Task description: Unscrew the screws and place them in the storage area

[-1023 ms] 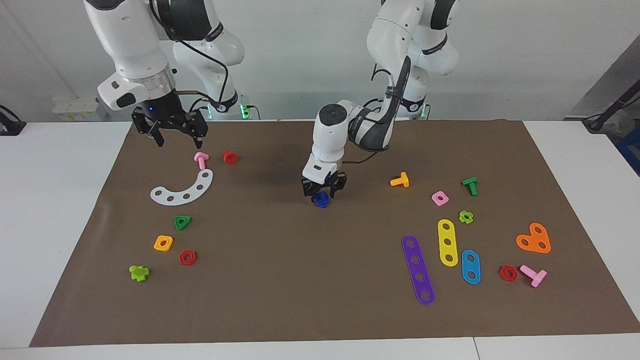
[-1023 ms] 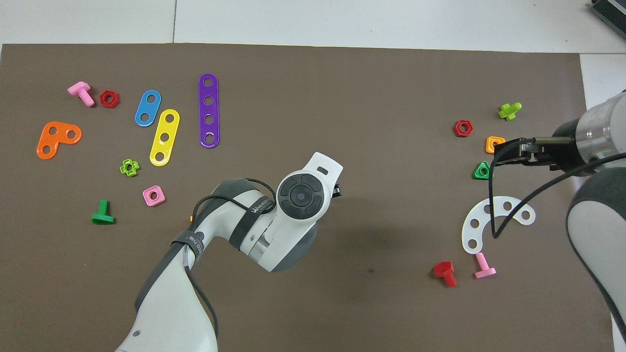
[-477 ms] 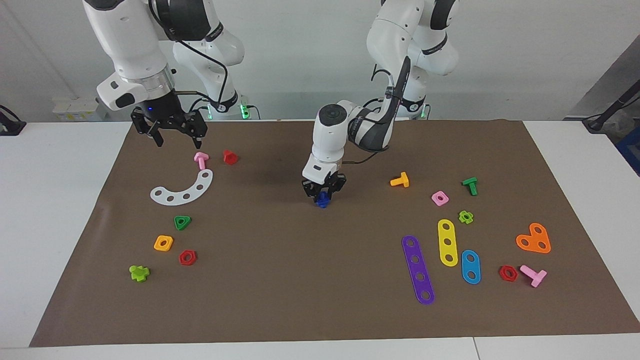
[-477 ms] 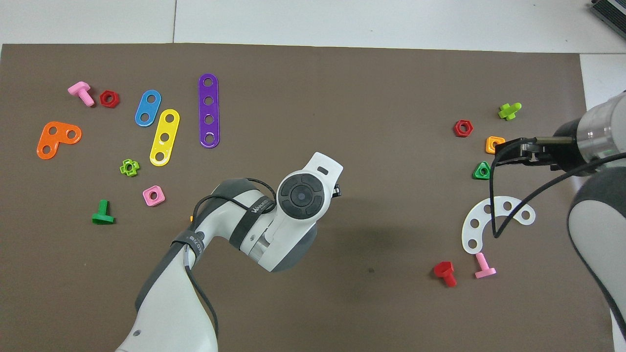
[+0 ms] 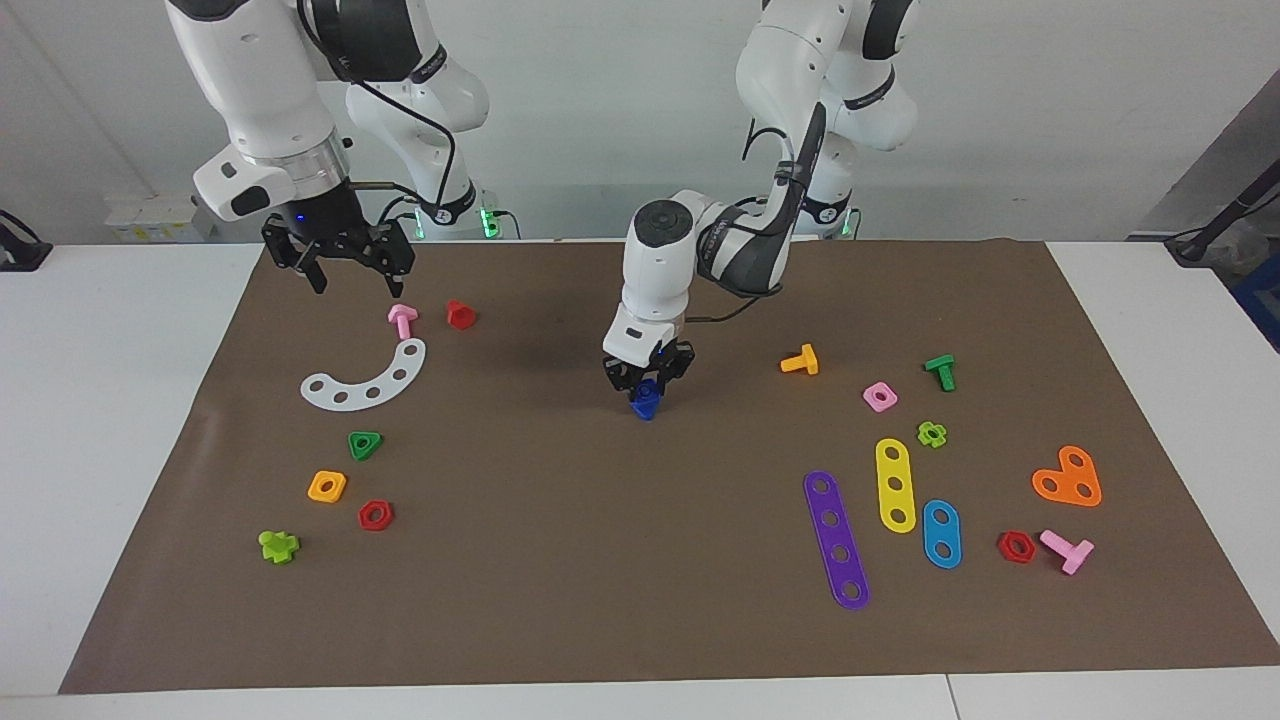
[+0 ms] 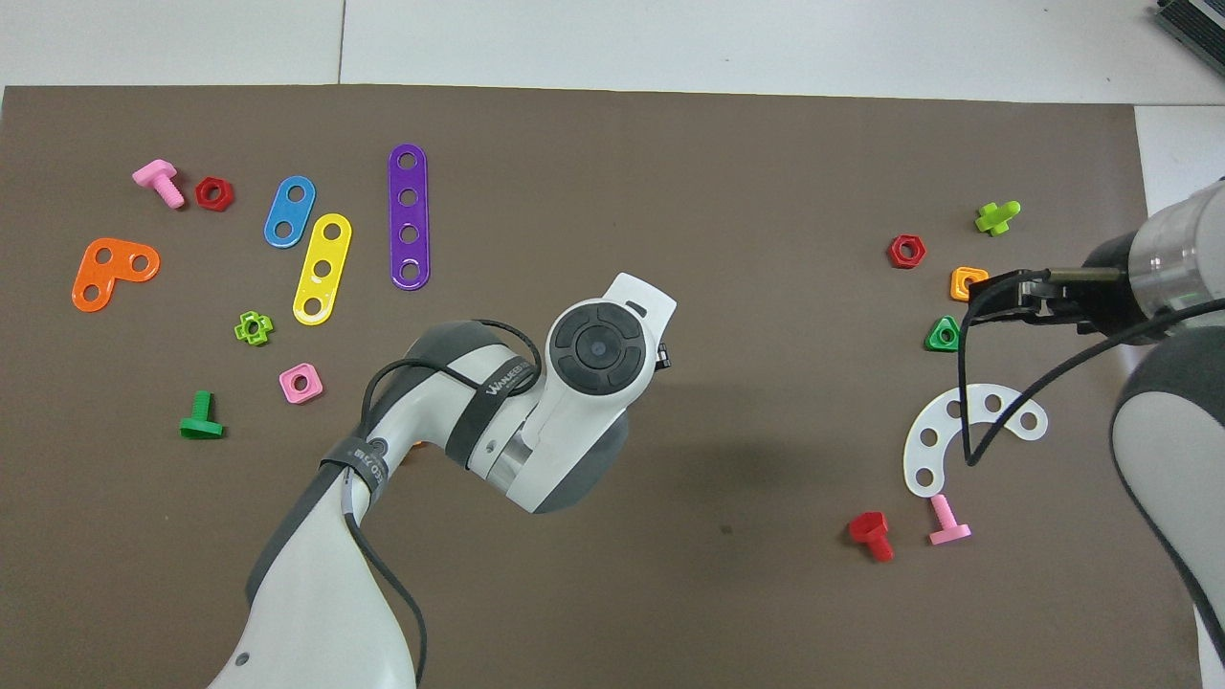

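My left gripper point(image 5: 647, 384) hangs over the middle of the brown mat point(image 5: 640, 560), shut on a small dark blue screw point(image 5: 646, 403). The screw's triangular head shows just under the fingertips, close above the mat. In the overhead view the left arm's wrist point(image 6: 598, 349) hides both the screw and the fingertips. My right gripper point(image 5: 345, 268) is open and empty, raised over the mat's corner at the right arm's end, above some nuts; it also shows in the overhead view point(image 6: 995, 297).
At the right arm's end lie a red bolt point(image 5: 460, 314), a white arc plate point(image 5: 368, 380) and several nuts such as a green triangle point(image 5: 365, 444). At the left arm's end lie an orange bolt point(image 5: 801, 361), purple point(image 5: 836, 540), yellow point(image 5: 895, 485) and blue strips, more nuts and bolts.
My left gripper has closed on the blue screw and risen slightly. The right gripper has stayed where it was.
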`<state>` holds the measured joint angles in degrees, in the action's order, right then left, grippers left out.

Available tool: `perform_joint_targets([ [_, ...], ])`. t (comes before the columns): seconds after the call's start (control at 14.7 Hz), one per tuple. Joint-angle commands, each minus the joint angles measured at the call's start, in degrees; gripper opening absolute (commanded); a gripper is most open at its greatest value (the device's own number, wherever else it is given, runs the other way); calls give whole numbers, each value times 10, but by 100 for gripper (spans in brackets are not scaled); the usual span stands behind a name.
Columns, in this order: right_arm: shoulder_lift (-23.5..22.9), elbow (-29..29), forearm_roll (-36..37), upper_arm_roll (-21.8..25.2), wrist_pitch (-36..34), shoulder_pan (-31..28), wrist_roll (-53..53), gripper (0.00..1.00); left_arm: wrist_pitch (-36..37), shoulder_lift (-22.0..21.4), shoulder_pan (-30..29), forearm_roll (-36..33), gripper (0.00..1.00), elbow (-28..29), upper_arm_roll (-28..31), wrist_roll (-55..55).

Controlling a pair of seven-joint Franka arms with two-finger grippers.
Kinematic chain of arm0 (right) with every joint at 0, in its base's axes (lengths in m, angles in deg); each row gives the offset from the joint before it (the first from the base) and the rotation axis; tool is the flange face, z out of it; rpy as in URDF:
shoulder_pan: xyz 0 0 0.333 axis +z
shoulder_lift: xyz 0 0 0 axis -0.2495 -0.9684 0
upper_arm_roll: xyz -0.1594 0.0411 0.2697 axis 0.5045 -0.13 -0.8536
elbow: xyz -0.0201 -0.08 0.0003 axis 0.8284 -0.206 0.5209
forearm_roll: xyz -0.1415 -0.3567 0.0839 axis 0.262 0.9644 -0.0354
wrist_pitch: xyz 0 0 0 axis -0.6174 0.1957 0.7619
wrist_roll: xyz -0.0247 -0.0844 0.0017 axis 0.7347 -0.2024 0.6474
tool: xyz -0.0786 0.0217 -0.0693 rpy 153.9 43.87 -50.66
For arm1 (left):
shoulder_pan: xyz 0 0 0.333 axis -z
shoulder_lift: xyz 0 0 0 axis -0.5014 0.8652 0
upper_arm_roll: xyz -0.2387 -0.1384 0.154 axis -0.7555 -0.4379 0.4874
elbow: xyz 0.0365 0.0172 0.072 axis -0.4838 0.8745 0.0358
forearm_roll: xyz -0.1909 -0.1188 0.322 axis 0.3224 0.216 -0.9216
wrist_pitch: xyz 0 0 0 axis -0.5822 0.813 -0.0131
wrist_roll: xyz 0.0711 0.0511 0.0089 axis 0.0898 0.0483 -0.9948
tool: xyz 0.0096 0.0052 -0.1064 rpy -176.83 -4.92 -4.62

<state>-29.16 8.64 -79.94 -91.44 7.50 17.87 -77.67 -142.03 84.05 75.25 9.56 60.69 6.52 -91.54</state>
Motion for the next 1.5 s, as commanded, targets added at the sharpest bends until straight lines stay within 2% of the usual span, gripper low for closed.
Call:
perform_joint_targets([
  [0.0, 10, 11, -2, -2, 1, -6, 5, 100, 82, 20, -23, 14, 0, -77, 1, 2],
  [0.14, 9, 12, -2, -3, 19, -4, 7, 100, 108, 16, -57, 21, 0, -97, 0, 5],
  [0.34, 8, 22, -2, -4, 36, 3, 6, 99, 113, -2, -110, 28, 0, -96, -1, 57],
  [0.61, -17, 27, -1, -10, 69, 50, -42, 97, 178, -15, -193, 36, 0, -87, 0, 240],
  [0.82, -51, 27, -1, -10, 120, 99, -95, 97, 192, -35, -240, 36, 0, -46, 1, 391],
  [1.02, -96, 25, 3, -10, 167, 146, -137, 97, 165, -60, -262, 36, 0, 22, 2, 480],
  [1.23, -143, 24, 8, -10, 213, 198, -195, 97, 46, -91, -257, 36, 0, 131, 2, 486],
  [1.3, -152, 24, 8, -10, 222, 205, -199, 97, 10, -97, -256, 36, 0, 157, 1, 485],
  [1.43, -171, 23, 8, -9, 245, 229, -220, 97, -10, -102, -255, 36, 0, 179, 1, 485],
])
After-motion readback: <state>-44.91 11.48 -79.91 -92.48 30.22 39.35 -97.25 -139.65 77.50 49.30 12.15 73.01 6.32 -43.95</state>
